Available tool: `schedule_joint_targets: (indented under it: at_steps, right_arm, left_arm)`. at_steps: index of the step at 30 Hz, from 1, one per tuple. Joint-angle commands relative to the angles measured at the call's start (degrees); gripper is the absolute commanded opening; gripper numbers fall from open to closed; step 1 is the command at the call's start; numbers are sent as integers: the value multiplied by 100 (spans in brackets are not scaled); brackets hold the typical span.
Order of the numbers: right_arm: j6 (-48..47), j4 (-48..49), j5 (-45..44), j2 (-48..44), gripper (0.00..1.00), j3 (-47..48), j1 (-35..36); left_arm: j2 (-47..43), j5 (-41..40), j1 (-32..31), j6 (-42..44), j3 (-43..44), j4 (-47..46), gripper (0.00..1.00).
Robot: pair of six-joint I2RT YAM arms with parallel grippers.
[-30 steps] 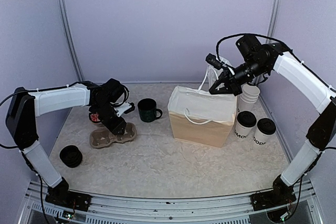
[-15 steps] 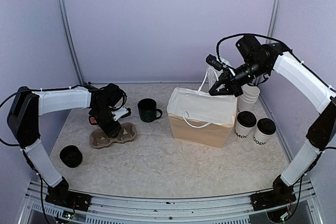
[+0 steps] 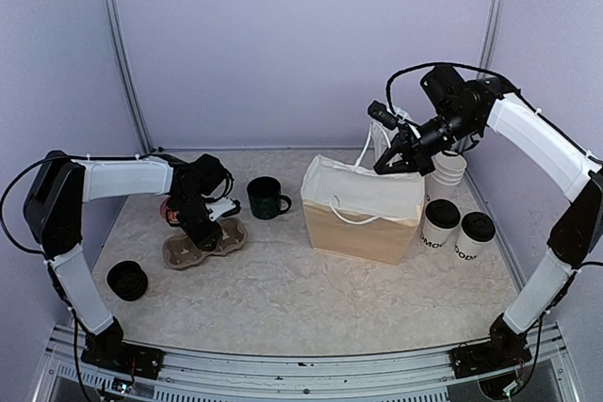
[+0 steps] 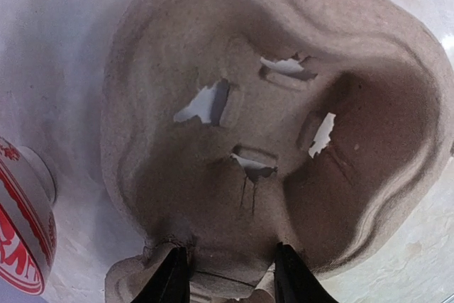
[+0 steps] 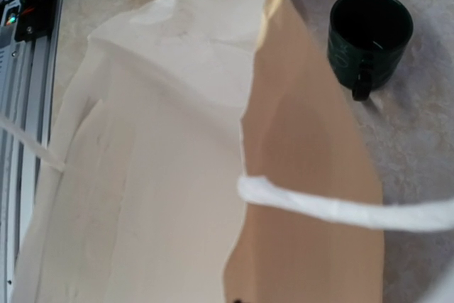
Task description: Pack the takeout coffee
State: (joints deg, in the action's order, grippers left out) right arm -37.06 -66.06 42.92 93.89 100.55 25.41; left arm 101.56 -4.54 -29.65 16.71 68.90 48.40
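Two takeout coffee cups (image 3: 439, 224) (image 3: 474, 234), white with black lids, stand right of the paper bag (image 3: 363, 212). My right gripper (image 3: 386, 164) is shut on the bag's far right rim. The right wrist view looks down into the bag's white lining (image 5: 142, 140), with a handle cord (image 5: 333, 209) crossing it. My left gripper (image 3: 203, 225) is down on the brown pulp cup carrier (image 3: 205, 242). In the left wrist view its fingers (image 4: 170, 282) are at the carrier's middle.
A dark green mug (image 3: 267, 198) (image 5: 369, 30) stands between carrier and bag. A red-and-white cup (image 3: 170, 212) (image 4: 21, 239) sits beside the carrier. Black lids (image 3: 127, 280) are stacked at the front left. Lidless white cups (image 3: 448, 168) are stacked behind the coffees.
My left gripper has narrowed its jaws at the carrier's middle and turned slightly over it. The right arm holds almost still at the bag.
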Motion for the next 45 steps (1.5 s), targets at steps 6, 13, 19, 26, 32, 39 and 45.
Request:
schedule_joint_targets:
  at_steps: [6,13,19,26,32,39,45]
  right_arm:
    - [-28,-117,94,130,0,-1,78]
    - [-33,-159,19,106,0,-9,78]
    - [-28,-186,11,107,0,-36,79]
    - [7,-188,19,142,0,-1,87]
    - [0,-206,-3,130,0,-23,87]
    - [-10,-180,15,155,0,-63,91]
    - [-38,-372,25,246,0,168,96]
  left_arm:
    - [192,407,-166,-331,440,171,34]
    - [106,487,-304,-739,619,282,38]
    - [135,204,-329,-1134,462,230,50]
    - [229,308,-335,-959,381,94,45]
    - [340,427,-384,-845,402,44,40]
    - [452,427,-409,-869,502,142,29]
    - [115,325,-553,-1087,895,580,25]
